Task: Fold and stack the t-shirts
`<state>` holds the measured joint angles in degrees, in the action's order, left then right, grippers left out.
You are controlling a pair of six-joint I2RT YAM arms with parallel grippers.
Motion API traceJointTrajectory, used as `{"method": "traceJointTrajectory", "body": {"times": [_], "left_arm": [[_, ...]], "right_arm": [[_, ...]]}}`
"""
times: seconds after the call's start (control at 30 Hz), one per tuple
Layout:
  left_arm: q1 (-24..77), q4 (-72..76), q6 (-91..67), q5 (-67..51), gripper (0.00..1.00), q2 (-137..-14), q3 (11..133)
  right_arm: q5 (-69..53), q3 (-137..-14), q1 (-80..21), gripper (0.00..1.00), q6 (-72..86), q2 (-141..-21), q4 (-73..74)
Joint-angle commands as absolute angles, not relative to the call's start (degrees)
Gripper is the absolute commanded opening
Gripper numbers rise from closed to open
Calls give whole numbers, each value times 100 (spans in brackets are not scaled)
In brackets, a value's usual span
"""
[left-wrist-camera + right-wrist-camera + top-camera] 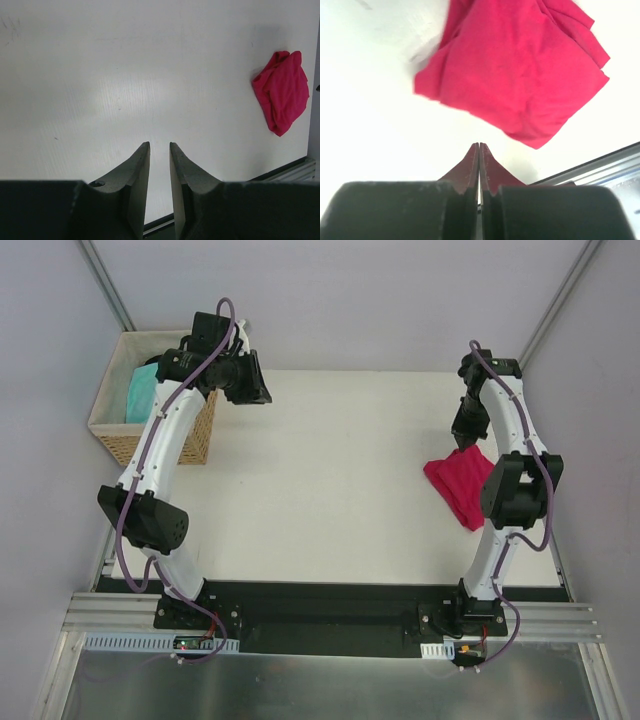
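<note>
White table (330, 480) holds 1 bundled crimson t-shirt (458, 490), whose folds the right gripper (479, 145), closed on nothing just beside it, could snag; left gripper (160, 145) slightly parted, empty

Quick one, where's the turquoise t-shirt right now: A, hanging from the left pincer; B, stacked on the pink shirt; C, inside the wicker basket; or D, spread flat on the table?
C: the turquoise t-shirt sits bunched inside the wicker basket, far from the crimson-pink t-shirt and with neither pincer holding it.
</note>
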<state>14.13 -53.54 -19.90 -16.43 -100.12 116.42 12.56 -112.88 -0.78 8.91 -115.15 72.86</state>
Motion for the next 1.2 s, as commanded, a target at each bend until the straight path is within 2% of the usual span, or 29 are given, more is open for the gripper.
{"method": "traceJointTrajectory", "body": {"times": [0.0, 0.13, 0.23, 0.27, 0.33, 0.37, 0.43, 0.53, 0.57, 0.63, 0.67, 0.77, 0.87, 0.9, 0.93, 1.17], "left_arm": [[1345, -5449, -2039, -1758, 22, -10107, 11848], [1345, -5362, -1995, -1898, 21, -10195, 11725], [1345, -4967, -1802, -2056, 20, -10187, 11418], [1353, -4853, -1715, -2100, 20, -10108, 11339], [1362, -4450, -1398, -2101, 26, -9985, 11110], [1362, -4308, -1302, -2031, 28, -9819, 11014], [1362, -3923, -1029, -1811, 33, -9642, 10767], [1354, -3465, -905, -1391, 37, -9160, 10241], [1354, -3045, -888, -1310, 40, -8828, 10022], [1354, -2595, -861, -1004, 44, -8492, 9345], [1354, -2288, -844, -845, 53, -8221, 9151], [1345, -2066, -756, -283, 73, -7894, 8658], [1345, -1978, -590, 261, 85, -7726, 8447], [1345, -1882, -571, 385, 95, -7673, 8342], [1336, -1829, -536, 491, 99, -7638, 8289], [1161, -1530, -500, 985, 99, -7339, 7745]], "right_arm": [[1213, -11408, -307, 1, 985, -10970, 7911], [460, -11119, -439, 1, 756, -10706, 6842], [-1182, -10627, -483, 9, 546, -10477, 5199], [-1865, -10495, -510, 15, 519, -10407, 4342], [-2152, -10154, -720, 24, 283, -10074, 3589], [-2110, -10082, -808, 33, 159, -9950, 3107], [-1856, -9785, -1010, 41, -200, -9574, 2718], [-980, -9379, -1134, 58, -299, -9160, 1988], [-793, -9152, -1134, 72, -325, -8941, 1699], [-398, -9079, -1143, 80, -430, -8807, 1565], [-256, -9149, -1151, 84, -596, -8772, 1625], [254, -9246, -1187, 95, -922, -8771, 1731], [404, -9439, -1178, 97, -1230, -8842, 1889], [439, -9518, -1169, 98, -1265, -8859, 1916], [474, -9510, -1169, 98, -1283, -8859, 1925], [598, -9247, -1082, 97, -1363, -8701, 2065]]}}
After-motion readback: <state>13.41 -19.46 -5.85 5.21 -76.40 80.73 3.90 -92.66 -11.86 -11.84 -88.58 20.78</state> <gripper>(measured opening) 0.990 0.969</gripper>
